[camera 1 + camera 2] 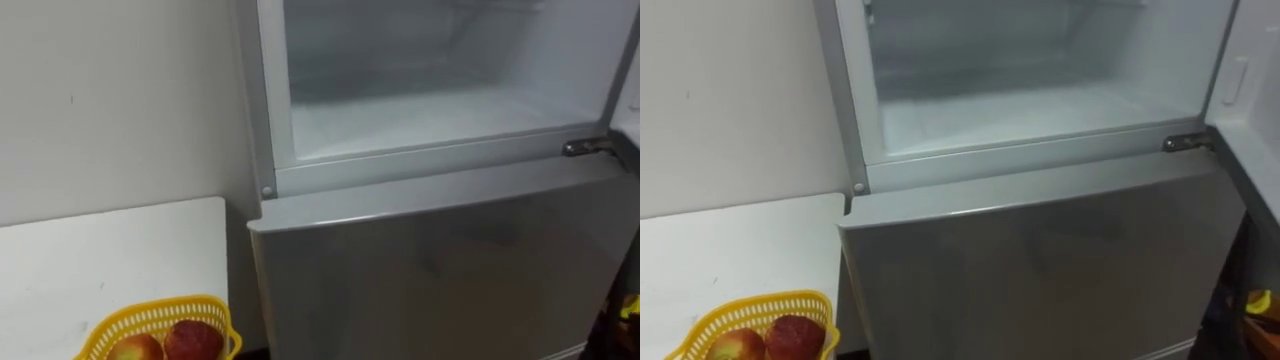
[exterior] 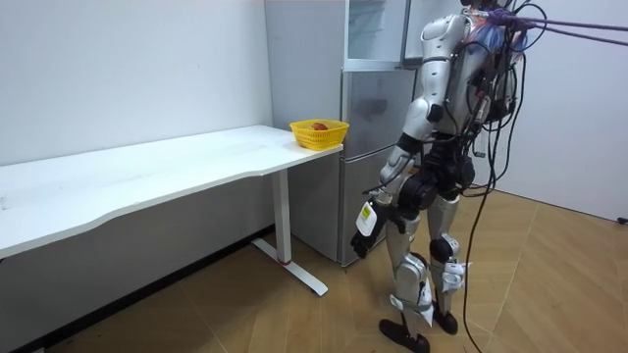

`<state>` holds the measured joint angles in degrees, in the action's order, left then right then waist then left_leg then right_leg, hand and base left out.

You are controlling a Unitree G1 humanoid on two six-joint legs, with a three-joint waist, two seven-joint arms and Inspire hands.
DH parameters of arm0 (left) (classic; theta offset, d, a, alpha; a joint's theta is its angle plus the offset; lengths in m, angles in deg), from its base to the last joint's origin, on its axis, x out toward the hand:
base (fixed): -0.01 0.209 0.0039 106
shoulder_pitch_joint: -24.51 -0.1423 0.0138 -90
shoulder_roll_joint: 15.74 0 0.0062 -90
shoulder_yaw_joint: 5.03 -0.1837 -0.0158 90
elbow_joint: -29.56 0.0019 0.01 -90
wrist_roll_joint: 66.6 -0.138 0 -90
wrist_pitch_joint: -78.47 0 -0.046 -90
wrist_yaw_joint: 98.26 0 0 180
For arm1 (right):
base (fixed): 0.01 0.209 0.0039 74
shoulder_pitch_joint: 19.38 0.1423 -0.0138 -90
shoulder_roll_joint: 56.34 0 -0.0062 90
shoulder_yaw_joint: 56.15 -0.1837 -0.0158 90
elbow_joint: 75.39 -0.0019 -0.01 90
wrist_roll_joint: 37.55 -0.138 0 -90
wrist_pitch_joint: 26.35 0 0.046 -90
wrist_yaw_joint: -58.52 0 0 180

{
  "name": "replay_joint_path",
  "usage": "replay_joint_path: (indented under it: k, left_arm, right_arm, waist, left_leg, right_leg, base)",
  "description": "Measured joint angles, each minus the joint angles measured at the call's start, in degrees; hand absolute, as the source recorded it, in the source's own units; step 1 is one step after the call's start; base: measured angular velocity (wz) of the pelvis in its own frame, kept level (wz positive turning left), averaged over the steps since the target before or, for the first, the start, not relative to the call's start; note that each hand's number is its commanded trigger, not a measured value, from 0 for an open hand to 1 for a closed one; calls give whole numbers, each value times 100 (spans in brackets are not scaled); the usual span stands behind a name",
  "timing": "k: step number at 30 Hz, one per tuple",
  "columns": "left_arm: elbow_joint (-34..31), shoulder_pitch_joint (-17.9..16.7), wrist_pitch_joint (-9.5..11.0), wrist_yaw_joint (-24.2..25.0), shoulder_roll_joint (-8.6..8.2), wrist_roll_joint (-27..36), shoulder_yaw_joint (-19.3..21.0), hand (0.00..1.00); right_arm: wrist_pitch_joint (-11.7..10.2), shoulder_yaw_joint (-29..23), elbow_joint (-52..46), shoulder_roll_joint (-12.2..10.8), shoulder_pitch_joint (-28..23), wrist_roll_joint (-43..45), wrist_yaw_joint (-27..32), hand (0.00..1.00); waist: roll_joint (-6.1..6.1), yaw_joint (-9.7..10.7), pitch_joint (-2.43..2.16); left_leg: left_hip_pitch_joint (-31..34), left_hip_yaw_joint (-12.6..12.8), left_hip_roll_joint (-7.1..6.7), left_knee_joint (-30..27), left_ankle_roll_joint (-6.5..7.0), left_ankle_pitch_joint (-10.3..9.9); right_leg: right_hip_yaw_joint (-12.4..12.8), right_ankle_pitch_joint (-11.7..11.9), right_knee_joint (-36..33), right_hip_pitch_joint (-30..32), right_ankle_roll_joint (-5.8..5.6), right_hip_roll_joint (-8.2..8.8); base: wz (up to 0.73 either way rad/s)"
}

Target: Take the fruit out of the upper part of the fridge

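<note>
While robot stands before open upper fridge (image 1: 400, 120), left hand (image 2: 381, 192) hangs low.

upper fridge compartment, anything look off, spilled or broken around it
Nothing stands out. The upper fridge compartment stands open and clean, the lower door is shut, and the yellow basket of fruit sits upright on the table.

A plain white painted wall (image 1: 120, 100) runs along my left, evenly lit. Against it stands a long white table (image 2: 147, 172) with a smooth flat top on white metal legs. Its near end is just beside the tall silver-grey metal fridge (image 2: 368, 147) in front of me. Below lies a light brown wooden plank floor (image 2: 549, 284). A second pale wall (image 2: 579, 118) closes the room view's right.
</note>
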<state>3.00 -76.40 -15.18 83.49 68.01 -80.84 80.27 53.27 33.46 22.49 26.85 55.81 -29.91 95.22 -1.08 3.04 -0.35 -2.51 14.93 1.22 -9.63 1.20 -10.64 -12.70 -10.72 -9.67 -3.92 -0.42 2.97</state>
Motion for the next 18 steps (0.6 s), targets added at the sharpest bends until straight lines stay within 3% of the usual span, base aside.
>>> replay_joint_path:
  k: [6,10,18]
  left_arm:
    - [-100,-3,-2,-2,3,14,9,0]
    - [-141,-14,-1,-8,18,124,9,0]
    - [-155,-39,16,-113,40,244,13,0]
  right_arm:
    - [1,24,245,-16,-54,-61,-93,0]
    - [5,98,933,-35,-123,-57,-377,0]
    - [214,200,2320,-51,-203,-79,-868,0]
  waist:
    - [-23,-9,-12]
    - [-10,-7,-4]
    - [31,-39,16]
  left_leg:
    - [-11,7,-4,4,-1,0]
    - [-31,11,-6,6,-1,-1]
    - [-114,-20,-10,47,-5,-3]
  right_leg:
    - [-3,-4,23,-14,-4,3]
    - [6,-3,60,-56,-5,34]
    - [0,-12,107,-186,-12,29]
  base:
    - [0]
    - [1]
    - [2]
